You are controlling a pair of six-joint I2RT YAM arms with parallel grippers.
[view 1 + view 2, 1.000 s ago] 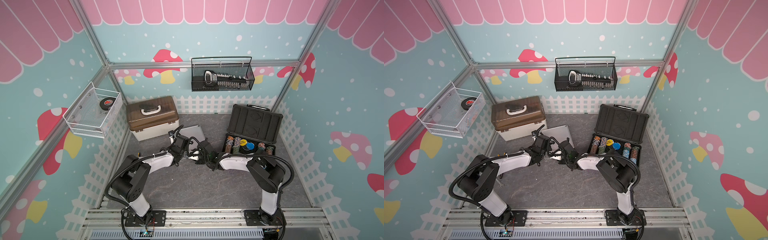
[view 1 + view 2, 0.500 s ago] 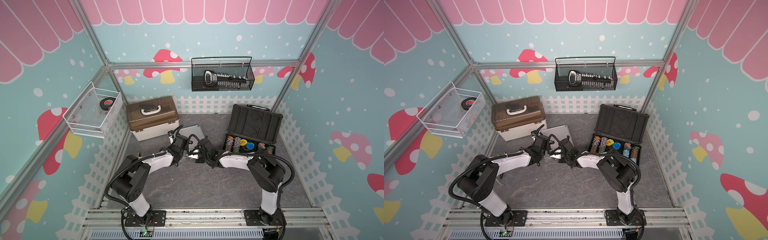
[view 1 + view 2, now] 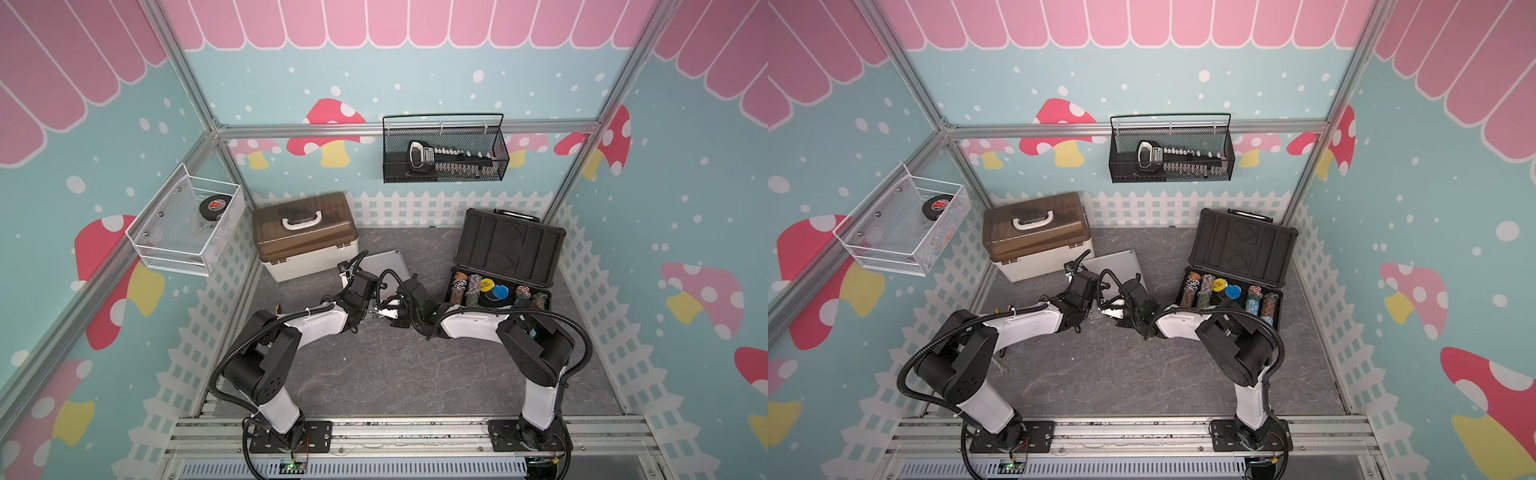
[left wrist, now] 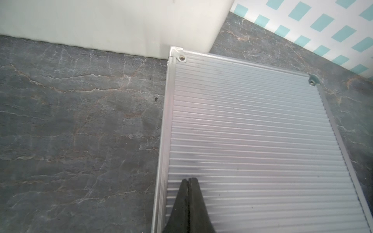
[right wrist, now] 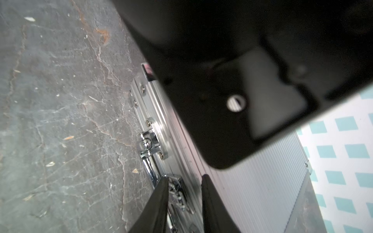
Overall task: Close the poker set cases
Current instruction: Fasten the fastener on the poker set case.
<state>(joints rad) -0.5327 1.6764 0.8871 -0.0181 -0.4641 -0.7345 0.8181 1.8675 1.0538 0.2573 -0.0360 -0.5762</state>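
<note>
Silver case (image 3: 384, 265) lies flat on the bench (image 3: 374, 374), lid down, between the cream box (image 3: 305, 237) and the dark case (image 3: 509, 245). In the left wrist view one rear corner of the silver case sits right at the box's wall. The dark case stands open at the right rear of the bench, lid upright, its tray packed with chips (image 3: 467, 286).

Both arms meet over the silver case's near edge and cover most of it in both top views. The left gripper (image 4: 189, 180) is clenched on nothing, its tips over the ribbed lid near one long edge; contact cannot be told. The right gripper (image 5: 184, 177) has its jaws apart, one on either side of a chrome latch (image 5: 177, 191) beside the handle (image 5: 148, 169); no grip can be made out. A blurred black part blocks much of the lid in the right wrist view.

A yellow disc (image 3: 485, 284) among the chips reads "BIG BLIND". A white basket (image 3: 178, 232) on the left wall holds a puck (image 3: 214, 205) with an unreadable red mark. A black basket (image 3: 444, 176) hangs on the rear wall.
</note>
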